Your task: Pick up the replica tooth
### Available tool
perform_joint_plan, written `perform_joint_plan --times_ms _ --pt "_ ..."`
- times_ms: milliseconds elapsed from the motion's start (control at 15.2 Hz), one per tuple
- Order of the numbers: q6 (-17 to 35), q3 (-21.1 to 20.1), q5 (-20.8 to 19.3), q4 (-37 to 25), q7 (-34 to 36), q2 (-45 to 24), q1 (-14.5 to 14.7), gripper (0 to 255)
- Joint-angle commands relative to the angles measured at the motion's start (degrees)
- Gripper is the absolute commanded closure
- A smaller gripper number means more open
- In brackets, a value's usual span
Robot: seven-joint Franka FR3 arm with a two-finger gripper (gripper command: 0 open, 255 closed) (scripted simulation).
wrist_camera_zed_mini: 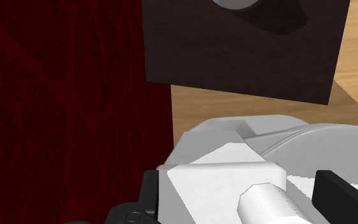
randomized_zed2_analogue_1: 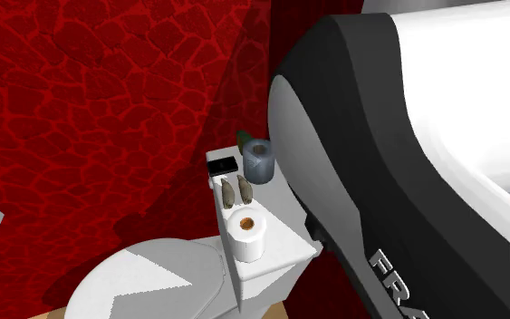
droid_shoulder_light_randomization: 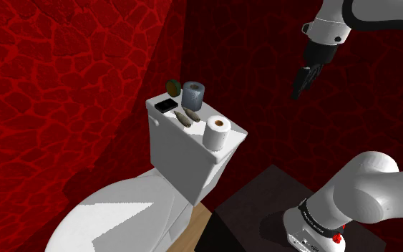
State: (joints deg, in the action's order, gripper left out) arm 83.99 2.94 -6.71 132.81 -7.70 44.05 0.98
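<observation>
Though aimed down and leftward from the upper right of the shoulder view, hang empty: black jaws well apart from the white toilet tank lid point(droid_shoulder_light_randomization: 204, 114) at centre frame. Flat on that lid, the grey-brown elongated replica tooth point(droid_shoulder_light_randomization: 181, 112), just beside a near-identical grey-brown piece point(droid_shoulder_light_randomization: 190, 121); cannot tell for certain which is meant. Around them a small black flat box point(droid_shoulder_light_randomization: 166, 106), a grey paper roll point(droid_shoulder_light_randomization: 193, 94) and a white paper roll with brown core point(droid_shoulder_light_randomization: 217, 133). Long axis running upper left to lower right, along the lid.

In the second exterior view, left of the bulky white-and-black arm link point(randomized_zed2_analogue_1: 380, 163), the tooth point(randomized_zed2_analogue_1: 228, 192) lying flat. Long axis close to vertical in the frame. Too small to say which end is the tip.

In the wrist view, jaws standing wide apart, clasping nothing. Dark stand box point(wrist_camera_zed_mini: 234, 57) and wooden floor point(wrist_camera_zed_mini: 196, 105) beyond.

By judgement, nothing done yet: approach, descent, closing and lift all left.
</observation>
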Motion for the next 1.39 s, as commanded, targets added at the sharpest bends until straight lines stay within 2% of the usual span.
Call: perform_joint_plan --times_ms 0,660,1320 --pt "0.00 0.00 0.00 0.00 0.00 0.00 0.00 0" --pt "9.28 -6.29 3.63 -6.47 11.34 -20.29 1.30 0" --pt "13.56 -10.20 3.62 -20.83 21.52 -43.38 2.60 0"
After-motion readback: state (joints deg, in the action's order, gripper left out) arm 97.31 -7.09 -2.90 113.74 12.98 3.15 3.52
